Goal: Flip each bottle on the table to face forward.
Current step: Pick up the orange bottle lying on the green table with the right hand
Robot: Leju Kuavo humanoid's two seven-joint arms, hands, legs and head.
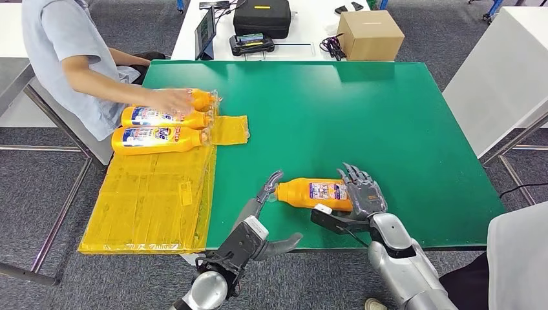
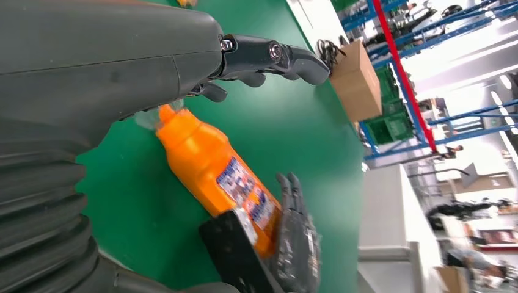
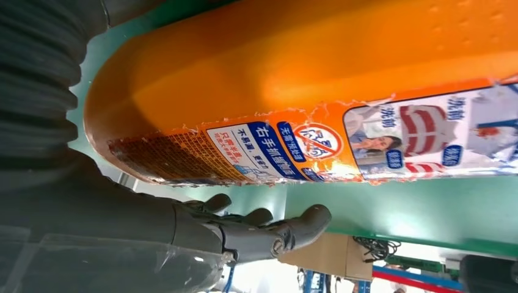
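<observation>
An orange bottle [image 1: 313, 192] with a blue and white label lies on its side near the front edge of the green table [image 1: 362, 110], cap pointing left. My right hand [image 1: 363, 194] cups its base end: straight fingers on the far side, thumb on the near side. The right wrist view shows the bottle [image 3: 305, 79] close up, with a strip of green between it and the hand [image 3: 244, 235]. My left hand [image 1: 268, 194] is open, its fingertips well above the cap. From the left wrist, the bottle [image 2: 207, 159] lies beyond that hand [image 2: 122, 61], with the right hand [image 2: 296, 238] at its base.
Three more orange bottles [image 1: 158, 139] lie at the table's left on a yellow plastic sheet [image 1: 148, 200]; a seated person's hand [image 1: 171, 99] rests on the farthest one. A cardboard box [image 1: 369, 33] and a black case [image 1: 262, 16] stand on the white table behind. Another person's sleeve [image 1: 517, 258] is at lower right.
</observation>
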